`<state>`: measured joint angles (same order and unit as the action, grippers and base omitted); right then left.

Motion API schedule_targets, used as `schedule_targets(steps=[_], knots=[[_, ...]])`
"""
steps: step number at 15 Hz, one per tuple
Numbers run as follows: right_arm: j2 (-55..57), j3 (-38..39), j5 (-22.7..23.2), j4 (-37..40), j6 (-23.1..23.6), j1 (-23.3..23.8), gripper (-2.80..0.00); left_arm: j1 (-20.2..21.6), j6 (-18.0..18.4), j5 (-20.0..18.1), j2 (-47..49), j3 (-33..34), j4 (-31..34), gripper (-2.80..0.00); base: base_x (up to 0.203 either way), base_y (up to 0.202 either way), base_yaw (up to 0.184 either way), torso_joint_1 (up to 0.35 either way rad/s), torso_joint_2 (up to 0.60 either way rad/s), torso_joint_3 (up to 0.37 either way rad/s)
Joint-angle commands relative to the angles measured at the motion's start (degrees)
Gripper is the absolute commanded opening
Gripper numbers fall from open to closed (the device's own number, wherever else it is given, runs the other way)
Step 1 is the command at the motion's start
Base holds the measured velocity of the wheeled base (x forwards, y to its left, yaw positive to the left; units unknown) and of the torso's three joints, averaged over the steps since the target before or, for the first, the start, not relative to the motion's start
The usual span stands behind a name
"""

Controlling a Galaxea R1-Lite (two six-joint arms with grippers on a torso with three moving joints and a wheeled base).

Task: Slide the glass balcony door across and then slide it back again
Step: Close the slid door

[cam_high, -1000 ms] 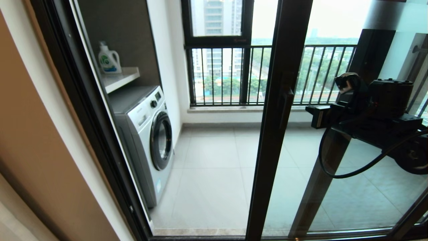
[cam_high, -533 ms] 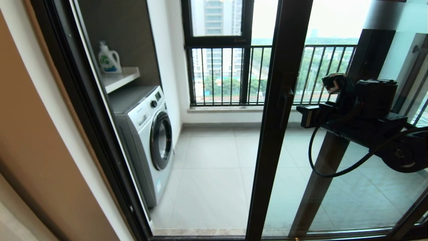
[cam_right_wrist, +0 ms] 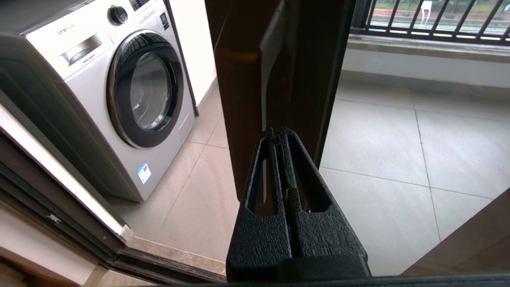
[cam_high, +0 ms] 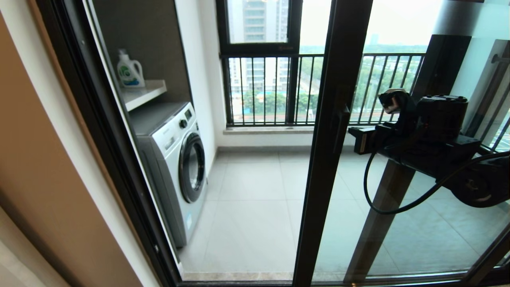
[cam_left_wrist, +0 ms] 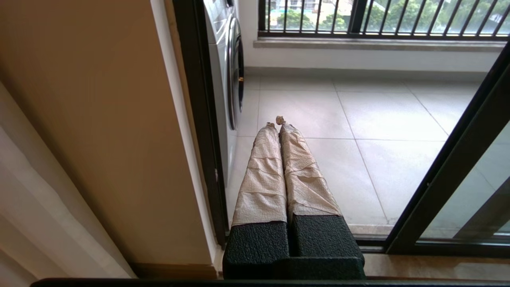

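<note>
Head view shows the glass balcony door (cam_high: pixel 326 159), heavy and rigid, its stile mid-scene left of the right gripper (cam_right_wrist: pixel 278 137), whose fingers are pressed together; best pushed at its bar handle (cam_right_wrist: pixel 271 63).

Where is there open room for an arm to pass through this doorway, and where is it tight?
The open gap runs between the washing machine and the glass balcony door edge, over bare floor tiles. It is tight at the door handle, where the shut right gripper sits close. The left gripper, shut, is low by the left door frame.
</note>
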<state>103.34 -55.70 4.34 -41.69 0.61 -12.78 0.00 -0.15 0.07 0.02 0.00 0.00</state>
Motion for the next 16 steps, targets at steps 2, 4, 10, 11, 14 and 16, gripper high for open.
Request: schedule_targets(steps=[2, 4, 10, 11, 14, 16], knots=[[0.6, 0.1, -0.5, -0.2, 0.0, -0.9, -2.8, 0.0, 0.0, 0.0, 0.1, 0.0, 0.0, -2.8, 0.0, 0.0, 0.0, 0.0, 0.0, 0.0], [1.6, 0.0, -2.2, -0.8, 0.0, -1.6, -2.8, 0.0, 0.0, 0.0, 0.1, 0.0, 0.0, -2.8, 0.0, 0.0, 0.0, 0.0, 0.0, 0.0], [1.8, 0.2, -2.2, -1.4, -0.2, -3.2, -2.8, 0.0, 0.0, 0.0, 0.1, 0.0, 0.0, -2.8, 0.0, 0.0, 0.0, 0.0, 0.0, 0.0], [1.8, 0.3, -2.2, -1.4, -0.2, -3.4, -2.8, 0.0, 0.0, 0.0, 0.1, 0.0, 0.0, -2.8, 0.0, 0.0, 0.0, 0.0, 0.0, 0.0], [1.6, 0.4, -2.1, -1.4, -0.8, -4.0, -2.8, 0.0, 0.0, 0.0, 0.1, 0.0, 0.0, -2.8, 0.0, 0.0, 0.0, 0.0, 0.0, 0.0], [1.6, 0.4, -2.1, -1.4, -0.8, -4.4, -2.8, 0.0, 0.0, 0.0, 0.1, 0.0, 0.0, -2.8, 0.0, 0.0, 0.0, 0.0, 0.0, 0.0]])
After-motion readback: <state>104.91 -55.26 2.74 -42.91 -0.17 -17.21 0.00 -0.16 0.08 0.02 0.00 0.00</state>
